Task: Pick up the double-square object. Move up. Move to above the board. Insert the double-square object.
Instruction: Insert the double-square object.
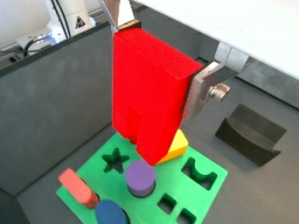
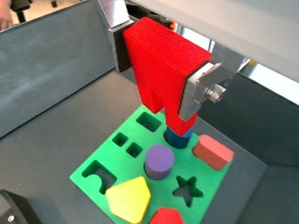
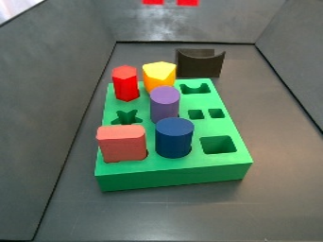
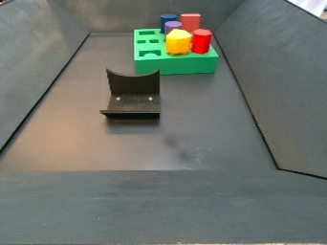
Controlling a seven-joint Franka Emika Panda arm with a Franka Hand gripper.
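My gripper (image 1: 156,61) pinching double-square object (image 1: 149,92) between silver fingers (image 1: 207,87), block upright, hanging high above board (image 1: 208,203), clear of it. In both wrist views board directly below. On board: purple cylinder (image 2: 159,162), blue cylinder (image 3: 175,137), salmon-pink block (image 3: 121,144), yellow block (image 3: 159,75), red hexagonal peg (image 3: 125,82). Star hole (image 2: 186,187) open. Dark arch-notched block (image 3: 199,62) on floor apart from board in side view.

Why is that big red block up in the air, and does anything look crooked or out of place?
Nothing stands out. The robot's hand grips the bright red double-square block above the thick green board. The pegs in the board stand upright in both side views, and the dark arch-notched block lies apart on the floor.
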